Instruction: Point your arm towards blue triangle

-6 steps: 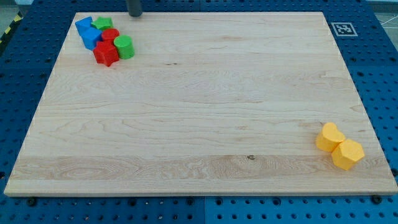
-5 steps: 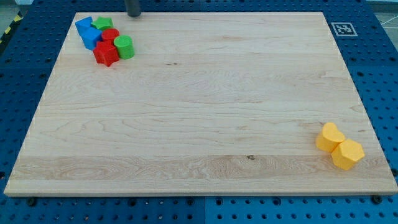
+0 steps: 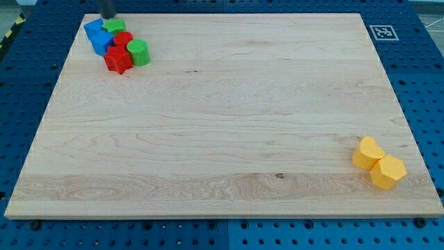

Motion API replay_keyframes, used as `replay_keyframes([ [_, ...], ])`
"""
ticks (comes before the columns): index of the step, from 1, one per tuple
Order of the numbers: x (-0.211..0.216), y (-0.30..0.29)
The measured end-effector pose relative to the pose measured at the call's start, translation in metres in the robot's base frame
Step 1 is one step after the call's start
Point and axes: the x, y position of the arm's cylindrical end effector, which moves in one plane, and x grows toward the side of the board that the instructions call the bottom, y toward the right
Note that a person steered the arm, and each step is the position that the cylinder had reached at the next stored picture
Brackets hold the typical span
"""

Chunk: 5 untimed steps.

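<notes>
Blue pegboard [image 3: 28, 90] surrounds a pale wooden board [image 3: 222, 125] that fills most of the view; a small black-and-white marker [image 3: 382, 32] sits at the board's top right corner. At the view's top left a tight cluster of blocks lies on the wood; the blue triangle [image 3: 93, 28] is at its upper left, touching a blue cube-like block [image 3: 101, 42] just below it; a green block [image 3: 114, 26] of unclear shape sits to the right of the triangle; a red cylinder [image 3: 123, 39], a red star-like block [image 3: 117, 60] and a green cylinder [image 3: 139, 52] complete the group. My tip [image 3: 107, 16] shows at the top edge, just above the triangle and the green block, apparently not touching either; the rod has no fingers, so nothing is held. Well apart, near the bottom right, a yellow heart-like block [image 3: 367, 153] touches a yellow hexagon [image 3: 388, 172].
</notes>
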Motion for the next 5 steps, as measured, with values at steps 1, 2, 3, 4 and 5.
replay_keyframes([
  [1,0.0,-0.025],
  [2,0.005,-0.039],
  [3,0.017,-0.039],
  [4,0.017,-0.039],
  [5,0.024,-0.035],
])
